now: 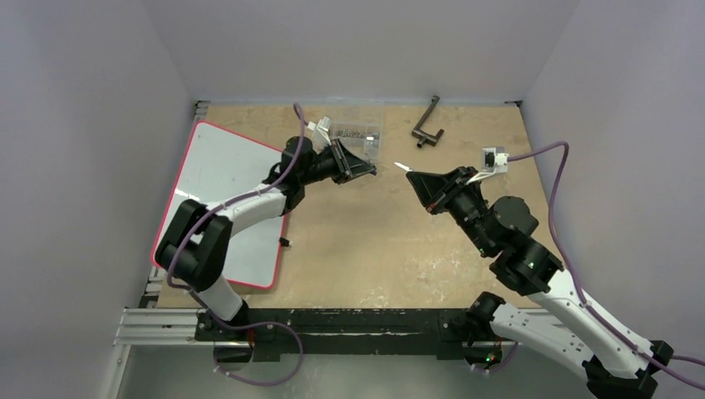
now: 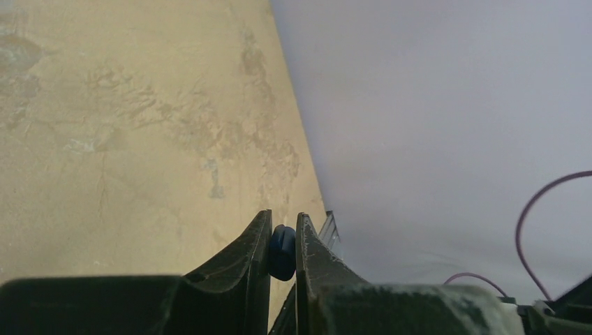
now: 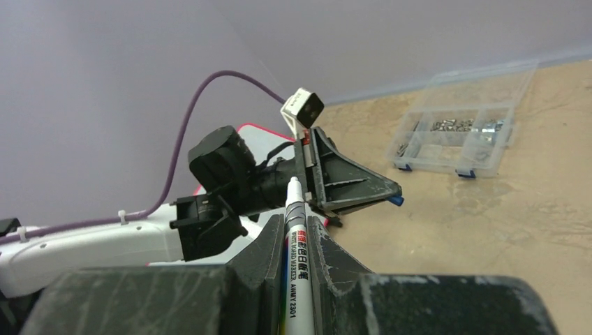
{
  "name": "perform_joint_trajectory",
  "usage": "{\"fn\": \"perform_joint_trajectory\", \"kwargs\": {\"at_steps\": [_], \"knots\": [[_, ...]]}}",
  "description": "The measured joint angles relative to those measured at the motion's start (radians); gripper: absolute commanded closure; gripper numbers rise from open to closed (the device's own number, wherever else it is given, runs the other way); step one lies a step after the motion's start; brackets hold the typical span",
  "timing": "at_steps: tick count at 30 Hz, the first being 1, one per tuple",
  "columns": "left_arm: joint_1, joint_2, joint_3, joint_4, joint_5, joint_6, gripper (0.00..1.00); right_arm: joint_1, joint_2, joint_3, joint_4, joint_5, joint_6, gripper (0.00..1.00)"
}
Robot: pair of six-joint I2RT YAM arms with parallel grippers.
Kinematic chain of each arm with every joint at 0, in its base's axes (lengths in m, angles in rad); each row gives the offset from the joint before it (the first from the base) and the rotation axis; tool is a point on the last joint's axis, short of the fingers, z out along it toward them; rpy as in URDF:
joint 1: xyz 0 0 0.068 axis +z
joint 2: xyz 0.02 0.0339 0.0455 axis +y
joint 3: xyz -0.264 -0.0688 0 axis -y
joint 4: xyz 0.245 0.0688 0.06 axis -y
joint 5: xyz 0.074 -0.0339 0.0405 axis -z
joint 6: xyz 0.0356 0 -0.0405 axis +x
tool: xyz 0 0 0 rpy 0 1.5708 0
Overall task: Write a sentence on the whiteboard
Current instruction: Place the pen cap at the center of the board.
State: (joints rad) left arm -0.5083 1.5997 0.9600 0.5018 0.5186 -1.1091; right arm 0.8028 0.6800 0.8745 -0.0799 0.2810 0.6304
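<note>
Left claw (image 1: 366, 169) pinches the blue cap (image 2: 283, 252) over the table (image 1: 349, 249), holding it clear of the whiteboard (image 1: 220, 166), flat and seemingly blank at far left. Right claw (image 3: 294, 227) clamps the marker (image 3: 294, 202), bare tip forward, likely ready for writing.

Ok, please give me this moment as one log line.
left gripper: shut on blue cap | right gripper: shut on marker | whiteboard: no writing

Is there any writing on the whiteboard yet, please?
No, in the top view every visible part of the whiteboard is plain white, with no marker strokes.
</note>
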Motion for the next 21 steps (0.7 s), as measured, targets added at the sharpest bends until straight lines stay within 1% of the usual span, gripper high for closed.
{"fn": "perform_joint_trajectory", "kwargs": {"at_steps": [4,8,14,19,21], "knots": [[-0.026,0.134,0.035,0.008,0.001,0.019,1.0,0.0,0.002,0.0,-0.039,0.0,-0.03,1.0],[-0.043,0.235,0.072,0.01,0.0,0.036,1.0,0.0,-0.002,0.0,-0.065,0.004,-0.04,1.0],[-0.058,0.342,0.137,0.006,-0.011,0.057,0.99,0.0,-0.023,-0.006,-0.086,0.026,-0.044,1.0],[-0.071,0.38,0.182,-0.026,-0.045,0.081,0.82,0.0,-0.032,-0.016,-0.095,0.042,-0.045,1.0],[-0.076,0.381,0.189,-0.034,-0.058,0.089,0.73,0.0,-0.032,-0.016,-0.097,0.043,-0.045,1.0]]}}
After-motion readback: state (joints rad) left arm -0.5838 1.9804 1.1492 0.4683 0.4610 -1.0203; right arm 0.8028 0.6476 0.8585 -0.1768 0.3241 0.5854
